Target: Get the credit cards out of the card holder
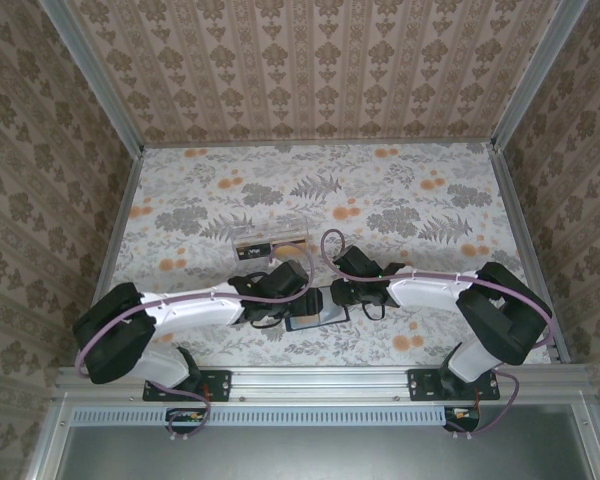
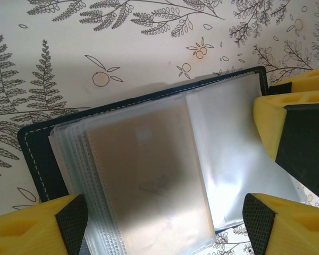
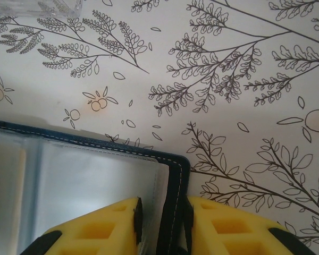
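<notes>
The dark navy card holder [image 1: 318, 313] lies open on the table between my two grippers. In the left wrist view its stitched cover [image 2: 40, 154] frames a stack of clear sleeves, and a beige credit card [image 2: 149, 180] sits in the top sleeve. My left gripper [image 2: 167, 226] is open, with its yellow fingers standing on either side of that sleeve stack. My right gripper [image 3: 162, 223] is shut on the right edge of the card holder [image 3: 173, 175], pinching the cover and a sleeve. Its yellow fingers [image 2: 271, 122] also show at the right of the left wrist view.
A clear rectangular plastic box [image 1: 270, 245] with dark and orange strips lies just beyond the grippers. The floral tabletop [image 1: 400, 200] stretches free behind it. Patterned walls close in the left, right and far sides.
</notes>
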Robot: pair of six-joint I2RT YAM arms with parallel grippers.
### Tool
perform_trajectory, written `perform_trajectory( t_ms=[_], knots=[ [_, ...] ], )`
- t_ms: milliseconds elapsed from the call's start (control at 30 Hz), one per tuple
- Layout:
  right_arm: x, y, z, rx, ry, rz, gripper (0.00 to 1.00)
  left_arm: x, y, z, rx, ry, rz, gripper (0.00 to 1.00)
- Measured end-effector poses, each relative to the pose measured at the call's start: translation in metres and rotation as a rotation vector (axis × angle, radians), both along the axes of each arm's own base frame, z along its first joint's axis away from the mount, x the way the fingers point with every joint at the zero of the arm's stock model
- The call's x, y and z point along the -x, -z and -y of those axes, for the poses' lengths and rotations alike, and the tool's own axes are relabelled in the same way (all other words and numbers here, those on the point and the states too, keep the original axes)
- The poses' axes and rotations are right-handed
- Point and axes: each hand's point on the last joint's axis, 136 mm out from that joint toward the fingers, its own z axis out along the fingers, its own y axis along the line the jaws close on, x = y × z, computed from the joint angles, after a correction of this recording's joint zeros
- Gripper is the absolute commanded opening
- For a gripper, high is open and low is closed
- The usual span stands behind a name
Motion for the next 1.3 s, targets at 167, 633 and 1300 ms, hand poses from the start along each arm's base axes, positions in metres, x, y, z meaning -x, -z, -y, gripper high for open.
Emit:
perform_trajectory(
  t_ms=[167,633,1300],
  knots=[
    [0.000,0.000,0.000,-0.001,-0.001,0.001,0.31,0.000,0.005,0.000,-0.010,0.001,-0.007,0.80],
    [0.000,0.001,0.000,0.001,-0.001,-0.001,0.31,0.000,-0.001,0.011,0.037,0.017,0.004,0.80],
    [-0.001,0.002,-0.001,0.003,-0.001,-0.002,0.31,0.001,-0.001,0.004,0.010,0.008,0.005,0.80]
  ],
)
